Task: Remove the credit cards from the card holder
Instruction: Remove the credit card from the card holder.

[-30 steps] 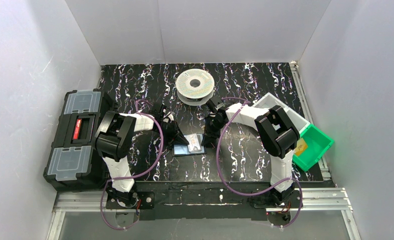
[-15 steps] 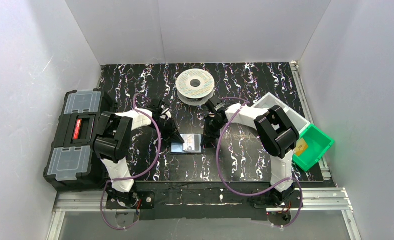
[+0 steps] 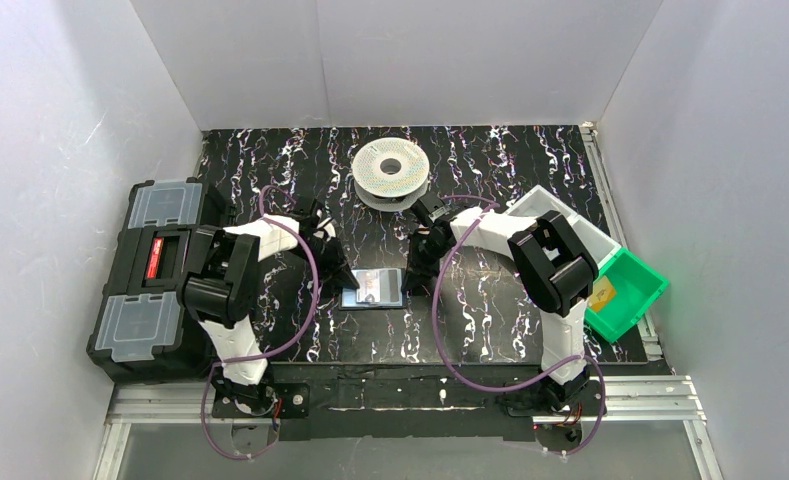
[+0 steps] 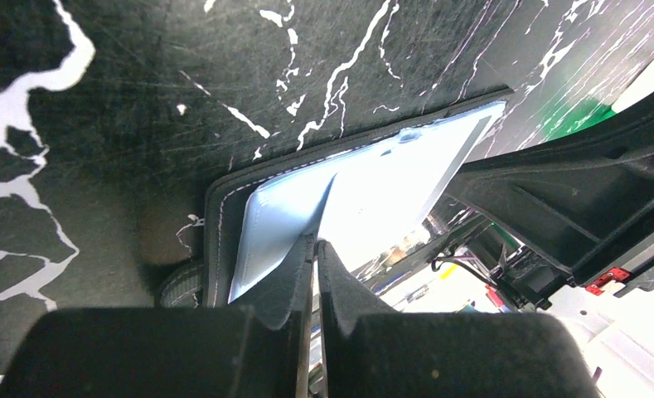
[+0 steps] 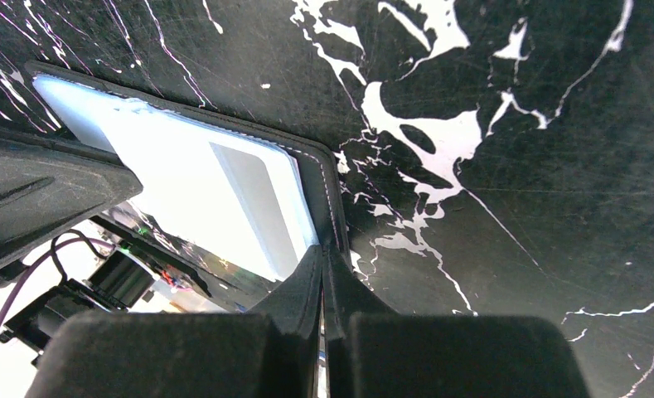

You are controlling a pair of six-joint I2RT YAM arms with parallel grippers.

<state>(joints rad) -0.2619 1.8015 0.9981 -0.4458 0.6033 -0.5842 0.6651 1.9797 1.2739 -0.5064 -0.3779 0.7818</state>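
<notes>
Left hand (image 4: 315,249), fingers pressed together, sits on the left edge of the card holder (image 3: 375,290). Holder lies open on bench (image 3: 490,310), pale card (image 5: 255,195) inside. Right hand (image 5: 323,253), also pressed together, pins its right rim. We judge extraction is under way: left fingers pinch the card and draw it to the left.

Overhead; close wrist views, shared card holder (image 3: 375,288)
</notes>
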